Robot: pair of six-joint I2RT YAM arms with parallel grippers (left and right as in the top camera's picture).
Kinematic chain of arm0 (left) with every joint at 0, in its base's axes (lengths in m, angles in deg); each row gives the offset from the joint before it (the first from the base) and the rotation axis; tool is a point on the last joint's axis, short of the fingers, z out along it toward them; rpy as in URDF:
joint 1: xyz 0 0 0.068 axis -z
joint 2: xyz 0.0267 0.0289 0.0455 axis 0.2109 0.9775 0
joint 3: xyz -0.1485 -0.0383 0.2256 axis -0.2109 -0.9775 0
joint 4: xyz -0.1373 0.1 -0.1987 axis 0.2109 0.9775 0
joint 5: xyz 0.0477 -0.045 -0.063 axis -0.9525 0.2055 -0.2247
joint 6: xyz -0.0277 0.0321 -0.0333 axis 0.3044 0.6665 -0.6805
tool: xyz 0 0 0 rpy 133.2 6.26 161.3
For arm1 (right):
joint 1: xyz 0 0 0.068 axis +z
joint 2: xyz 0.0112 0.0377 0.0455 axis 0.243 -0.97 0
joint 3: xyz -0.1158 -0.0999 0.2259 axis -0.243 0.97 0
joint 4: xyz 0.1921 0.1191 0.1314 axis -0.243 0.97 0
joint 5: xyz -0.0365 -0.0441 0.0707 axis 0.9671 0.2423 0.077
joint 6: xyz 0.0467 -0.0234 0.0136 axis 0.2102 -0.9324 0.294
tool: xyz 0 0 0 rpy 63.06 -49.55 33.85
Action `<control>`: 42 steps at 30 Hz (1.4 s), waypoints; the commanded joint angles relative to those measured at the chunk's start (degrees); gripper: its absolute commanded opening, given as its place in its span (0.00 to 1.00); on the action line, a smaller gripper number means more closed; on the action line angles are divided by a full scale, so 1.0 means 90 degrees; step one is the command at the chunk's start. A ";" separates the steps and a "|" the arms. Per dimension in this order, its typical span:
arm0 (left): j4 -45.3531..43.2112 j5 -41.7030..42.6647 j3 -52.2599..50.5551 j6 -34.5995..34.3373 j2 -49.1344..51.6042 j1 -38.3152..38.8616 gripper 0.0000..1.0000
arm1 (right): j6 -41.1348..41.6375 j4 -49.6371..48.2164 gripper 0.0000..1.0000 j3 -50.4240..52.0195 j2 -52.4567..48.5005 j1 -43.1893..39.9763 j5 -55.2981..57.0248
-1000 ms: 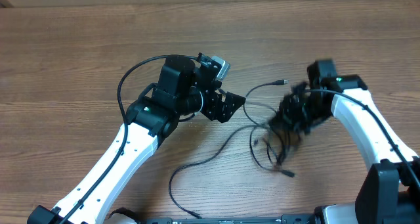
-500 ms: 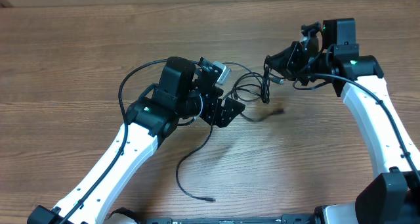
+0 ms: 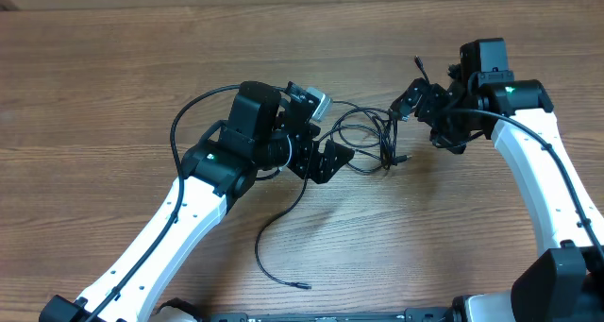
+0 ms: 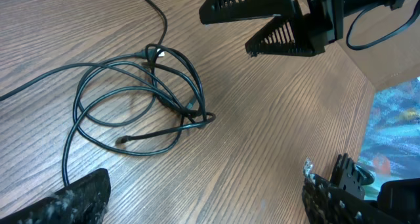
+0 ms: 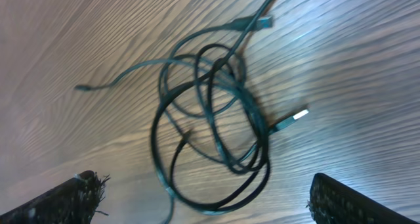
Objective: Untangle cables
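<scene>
Now, with the left end effector point(image 3: 328, 158) and the right end effector point(image 3: 425, 119) both spread wide and holding nothing, look to the cables point(image 3: 373, 138), heaped in loose overlapping loops on the counter point(image 3: 113, 58) between the two, just ahead of the right one. Pick a single strand at the heap's outer edge, near the silver-tipped plug point(image 5: 292, 121), not the crossed middle. Close on that cord alone, then draw outward slowly, watching for snagged loops.
</scene>
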 commanded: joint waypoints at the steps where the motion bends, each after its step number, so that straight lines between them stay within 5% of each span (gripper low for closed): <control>1: -0.0063 0.0100 0.0070 0.0056 -0.0027 0.0002 0.92 | -0.0051 -0.0036 1.00 -0.0066 0.0046 -0.0024 0.0427; 8: -0.0034 -0.0393 0.0070 0.0041 -0.0027 0.0000 0.98 | -0.1032 -0.0304 1.00 0.0005 -0.0330 0.0289 0.0282; 17: 0.0000 -0.1671 0.0070 -0.0891 -0.0027 -0.0112 1.00 | -0.1054 -0.0600 1.00 0.0005 -0.1175 0.0515 0.0253; 25: 0.0000 -0.1685 0.0070 -0.0937 -0.0027 -0.0189 1.00 | -0.1394 -0.0806 0.87 0.0005 -0.1525 0.0680 0.0138; 37: 0.0121 -0.1498 0.0070 -0.0952 -0.0027 -0.0187 1.00 | -0.1438 -0.0755 0.27 0.0005 -0.1668 0.0835 0.0083; 40: 0.0121 -0.1496 0.0070 -0.0952 -0.0027 -0.0187 1.00 | -0.1542 -0.0627 0.04 0.0005 -0.1668 0.0835 -0.0223; 42: 0.0121 -0.1496 0.0070 -0.0954 -0.0027 -0.0187 1.00 | -0.1554 -0.0588 0.04 0.0002 -0.1668 0.0835 -0.0580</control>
